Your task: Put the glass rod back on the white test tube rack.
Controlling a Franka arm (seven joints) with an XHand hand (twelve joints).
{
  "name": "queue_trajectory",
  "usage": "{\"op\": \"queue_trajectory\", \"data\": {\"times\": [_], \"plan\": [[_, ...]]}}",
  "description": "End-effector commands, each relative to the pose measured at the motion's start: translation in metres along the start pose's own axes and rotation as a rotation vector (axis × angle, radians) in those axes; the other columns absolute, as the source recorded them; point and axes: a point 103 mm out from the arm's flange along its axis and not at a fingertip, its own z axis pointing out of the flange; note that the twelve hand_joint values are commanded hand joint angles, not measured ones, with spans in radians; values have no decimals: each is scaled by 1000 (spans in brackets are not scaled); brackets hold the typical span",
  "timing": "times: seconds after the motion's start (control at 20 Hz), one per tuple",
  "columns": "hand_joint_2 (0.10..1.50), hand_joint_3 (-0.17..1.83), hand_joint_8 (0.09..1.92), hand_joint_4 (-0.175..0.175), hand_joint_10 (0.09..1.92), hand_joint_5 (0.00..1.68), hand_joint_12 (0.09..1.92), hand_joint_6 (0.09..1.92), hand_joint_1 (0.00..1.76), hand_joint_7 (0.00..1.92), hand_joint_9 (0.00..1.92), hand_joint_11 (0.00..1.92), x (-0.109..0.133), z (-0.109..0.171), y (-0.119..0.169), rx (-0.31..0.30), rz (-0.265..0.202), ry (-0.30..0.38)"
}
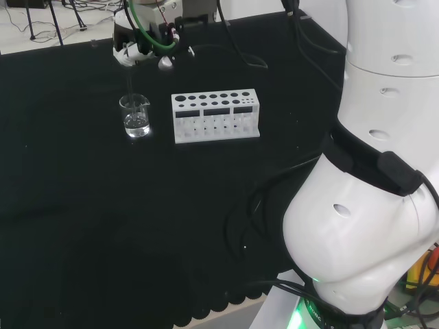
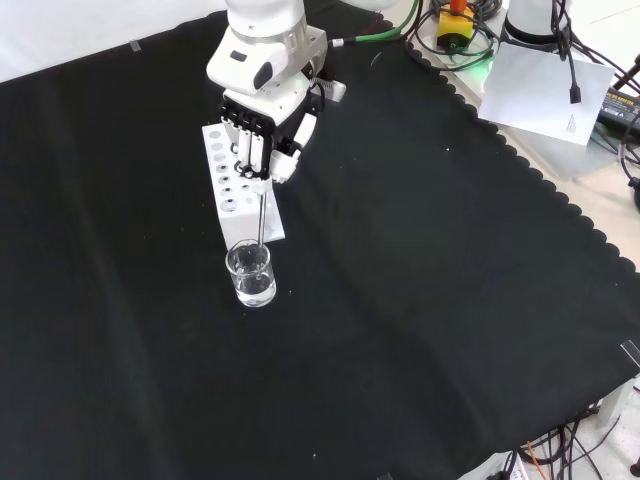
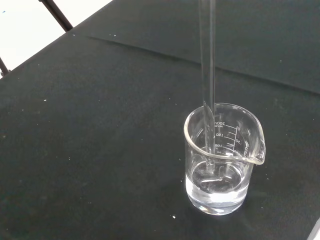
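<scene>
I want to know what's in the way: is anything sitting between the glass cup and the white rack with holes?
No. In the head view, bare black cloth separates the beaker from the rack.

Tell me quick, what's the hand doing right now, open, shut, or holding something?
Hand: shut on the glass rod, fingers curled round its upper end; the rod's lower end stands in the beaker, beside the white test tube rack.

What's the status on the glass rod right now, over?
Hand shut on clear glass rod. Rod tip inside small clear glass beaker. White test tube rack beside beaker, path unobstructed.
</scene>
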Motion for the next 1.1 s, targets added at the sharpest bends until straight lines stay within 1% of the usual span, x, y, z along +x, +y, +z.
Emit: {"op": "queue_trajectory", "data": {"times": [0.05, 0.2, 0.35, 0.5, 0.6, 0.75, 1.1], "plan": [[1133, -175, 1193, -175, 940, 1334, 739, 87, 1302, 1075, 1638, 1647, 2, 1, 1, -7, -3, 2], [1133, -175, 1193, -175, 940, 1335, 739, 87, 1302, 1075, 1637, 1647, 3, 0, 2, -2, 7, 5], [1133, -175, 1194, -175, 940, 1335, 738, 87, 1302, 1074, 1636, 1646, 6, -7, 3, -7, 14, 8], [1133, -175, 1194, -175, 940, 1335, 738, 87, 1302, 1074, 1636, 1646, 9, -21, 1, -24, 21, 4], [1133, -175, 1193, -175, 941, 1336, 739, 87, 1302, 1075, 1636, 1646, 7, -34, -4, -39, 34, 4], [1133, -175, 1193, -175, 941, 1336, 738, 87, 1302, 1075, 1636, 1647, 0, -46, -13, -49, 55, 1], [1133, -175, 1192, -175, 941, 1337, 738, 87, 1302, 1076, 1636, 1647, -27, -60, -40, -62, 120, 8]]}}
